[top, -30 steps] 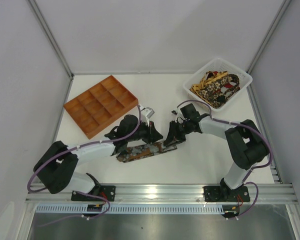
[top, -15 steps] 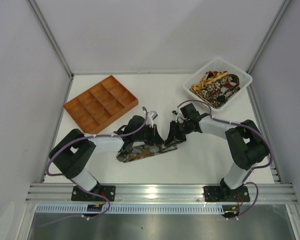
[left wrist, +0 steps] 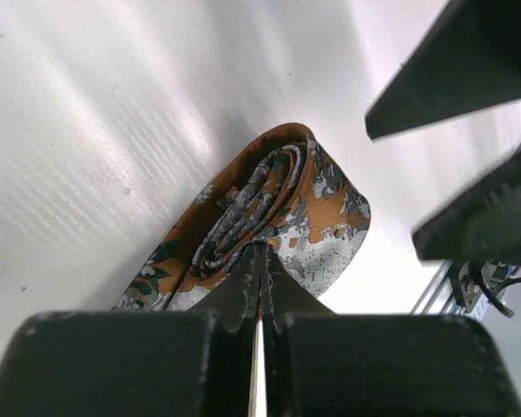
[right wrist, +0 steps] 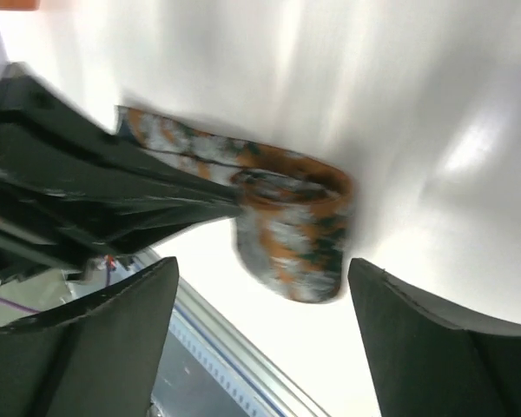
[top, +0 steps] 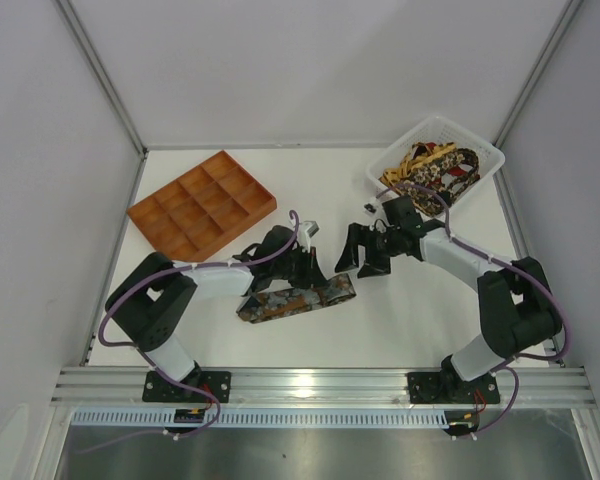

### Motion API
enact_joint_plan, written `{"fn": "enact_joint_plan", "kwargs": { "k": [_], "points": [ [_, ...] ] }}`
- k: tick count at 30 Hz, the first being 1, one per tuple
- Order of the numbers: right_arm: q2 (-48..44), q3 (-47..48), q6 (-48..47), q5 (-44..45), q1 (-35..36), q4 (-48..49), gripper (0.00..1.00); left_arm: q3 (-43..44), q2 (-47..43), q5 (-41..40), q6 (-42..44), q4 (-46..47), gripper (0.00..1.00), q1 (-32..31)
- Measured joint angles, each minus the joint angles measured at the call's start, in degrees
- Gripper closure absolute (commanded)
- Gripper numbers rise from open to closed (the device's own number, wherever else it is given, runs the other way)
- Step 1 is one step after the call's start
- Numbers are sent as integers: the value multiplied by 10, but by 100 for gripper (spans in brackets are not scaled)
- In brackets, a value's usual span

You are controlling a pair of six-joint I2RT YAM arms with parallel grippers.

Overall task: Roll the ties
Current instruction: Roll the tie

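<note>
One tie [top: 292, 300], patterned in rust-orange, grey and dark green, lies across the table's front middle. Its right end is curled into a loose roll [left wrist: 282, 204]. My left gripper [left wrist: 260, 254] is shut on the inner folds of that roll, and in the top view it [top: 306, 274] sits just above the tie. Just right of the roll my right gripper [top: 366, 256] hangs open and touches nothing. In its own view the roll [right wrist: 291, 230] lies ahead of the spread fingers [right wrist: 113, 339]. More ties [top: 432, 172] are heaped in the basket.
A white basket [top: 480, 150] stands at the back right. An orange compartment tray [top: 202, 210] sits at the back left. The right gripper's two dark fingers [left wrist: 456, 74] show close to the roll in the left wrist view. A metal rail [top: 320, 385] runs along the near edge.
My right gripper has opened, let go of the tie's roll and drawn back to the right. The left gripper has closed on the roll and stayed there.
</note>
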Motion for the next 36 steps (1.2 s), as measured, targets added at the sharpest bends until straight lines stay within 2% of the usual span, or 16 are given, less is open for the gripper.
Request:
{"fn": "enact_joint_plan", "kwargs": {
  "k": [1, 5, 14, 26, 32, 33, 35, 36],
  "points": [
    [0, -9, -2, -2, -8, 8, 8, 2, 0, -1, 1, -4, 100, 0],
    [2, -64, -6, -17, -35, 41, 6, 2, 0, -4, 9, -10, 100, 2],
    [68, -116, 17, -111, -35, 176, 14, 3, 7, -5, 10, -11, 99, 9],
    [109, -133, 82, -145, -3, 294, 28, 3, 7, -5, 10, -9, 100, 9],
    [115, -140, 105, -135, 2, 316, 44, 2, 7, -5, 10, -9, 100, 11],
    [115, -141, 105, -130, 2, 315, 53, 2, 7, -5, 10, -9, 99, 11],
    [115, -140, 103, -119, 3, 308, 63, 2, 7, -6, 10, -9, 100, 11],
    [115, -138, 102, -111, 5, 300, 72, 2, 7, -6, 9, -9, 99, 11]
  ]
}}
